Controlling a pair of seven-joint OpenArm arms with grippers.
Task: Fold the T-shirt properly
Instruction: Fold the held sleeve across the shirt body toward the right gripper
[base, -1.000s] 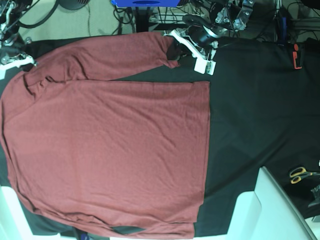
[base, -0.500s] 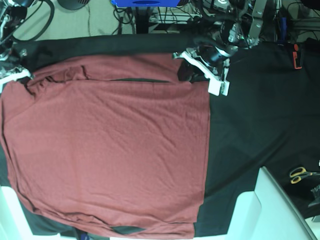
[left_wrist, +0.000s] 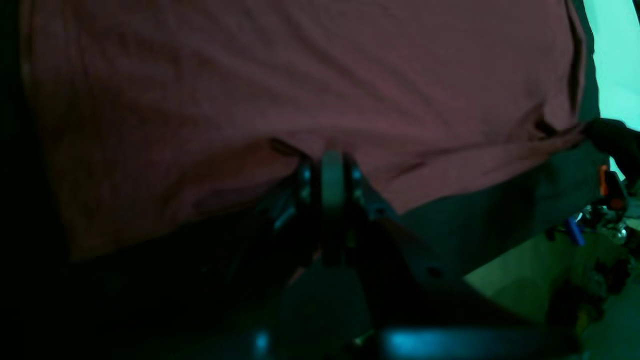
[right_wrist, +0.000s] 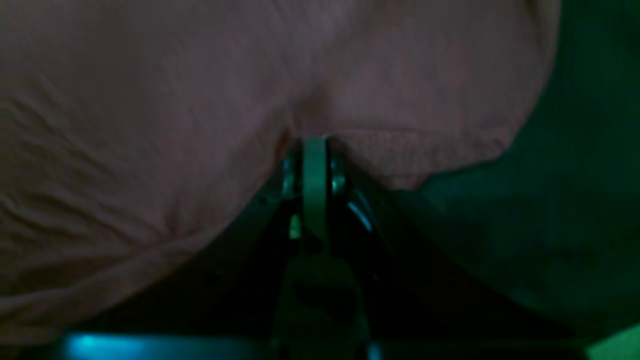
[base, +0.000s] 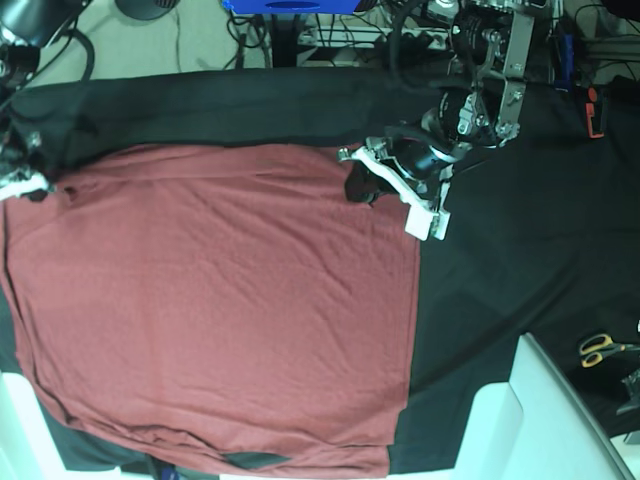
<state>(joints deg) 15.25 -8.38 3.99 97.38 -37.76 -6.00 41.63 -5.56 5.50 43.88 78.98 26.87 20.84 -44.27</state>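
Observation:
The maroon T-shirt (base: 220, 300) lies spread flat on the black cloth, filling the left half of the base view, with its sleeve laid along its top edge. My left gripper (base: 358, 180) is at the shirt's upper right corner; in the left wrist view the left gripper (left_wrist: 332, 160) is shut on a pinch of the T-shirt (left_wrist: 300, 75). My right gripper (base: 32, 185) is at the upper left corner by the shoulder. In the right wrist view the right gripper (right_wrist: 314, 145) is shut on a fold of the T-shirt (right_wrist: 150, 100).
The black cloth (base: 520, 250) covers the table to the right of the shirt. Yellow-handled scissors (base: 600, 348) lie at the right edge and a red tool (base: 596, 112) at the upper right. A white box (base: 540, 420) stands at the bottom right. Cables crowd the back edge.
Both grippers have moved down in the base view, drawing the sleeve from the back strip of black cloth onto the shirt's body. The shirt's top edge is still uneven.

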